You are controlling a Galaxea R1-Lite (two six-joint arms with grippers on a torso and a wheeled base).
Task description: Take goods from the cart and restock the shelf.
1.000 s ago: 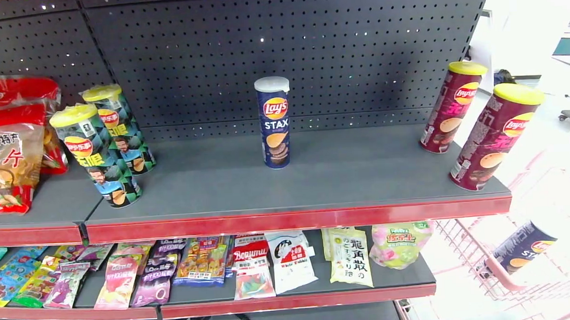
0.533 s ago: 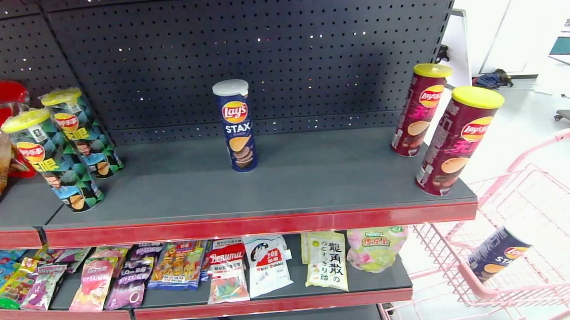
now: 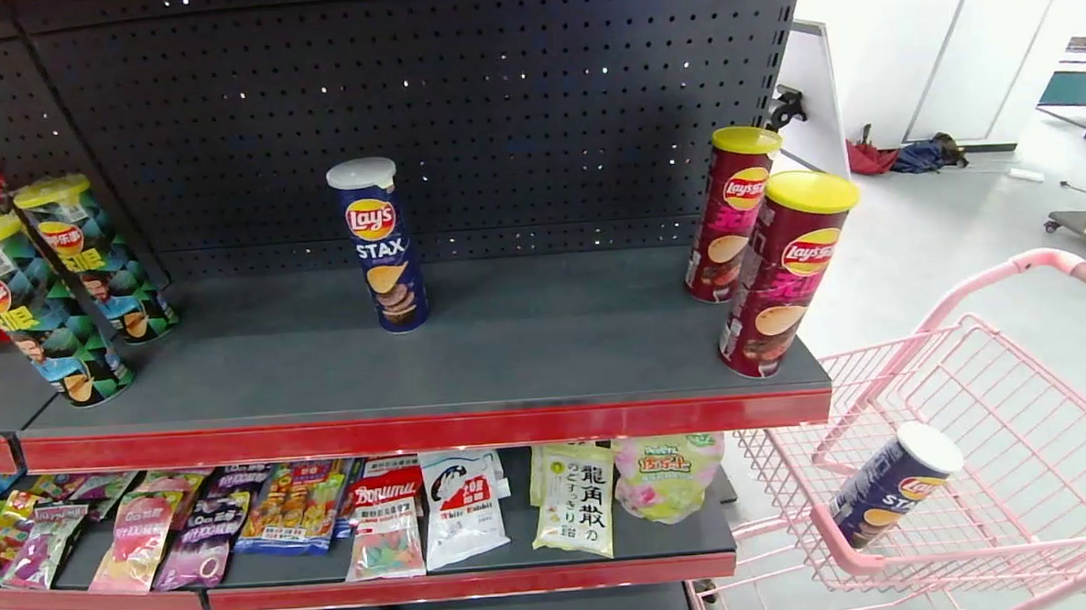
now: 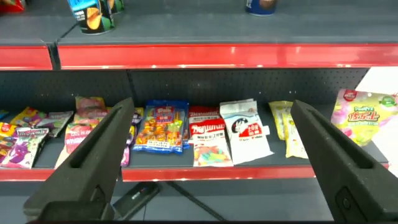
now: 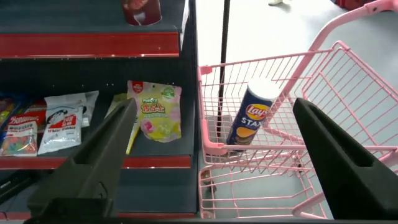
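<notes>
A dark blue chip can with a white lid [image 3: 890, 484] [image 5: 253, 114] leans inside the pink wire cart [image 3: 986, 386] [image 5: 348, 124] to the right of the shelf. Another blue chip can [image 3: 380, 243] stands upright mid-shelf on the upper grey shelf [image 3: 472, 363]. Two maroon cans with yellow lids [image 3: 784, 271] stand at that shelf's right end, and two teal patterned cans [image 3: 38, 281] at its left. My left gripper [image 4: 211, 165] is open, facing the lower shelf's snack bags. My right gripper [image 5: 214, 162] is open, low in front of the shelf's right end and the cart.
The lower shelf [image 3: 482, 578] holds a row of flat snack bags [image 3: 460, 506] [image 4: 242, 130], with a green pouch [image 3: 665, 474] [image 5: 155, 109] at its right end. A dark pegboard [image 3: 424, 108] backs the shelf. Open grey floor [image 3: 943, 223] lies beyond the cart.
The head view has swung to the right, so the shelf slides left in the picture and more of the cart and its blue can comes into view. Nothing on the shelf has moved.
</notes>
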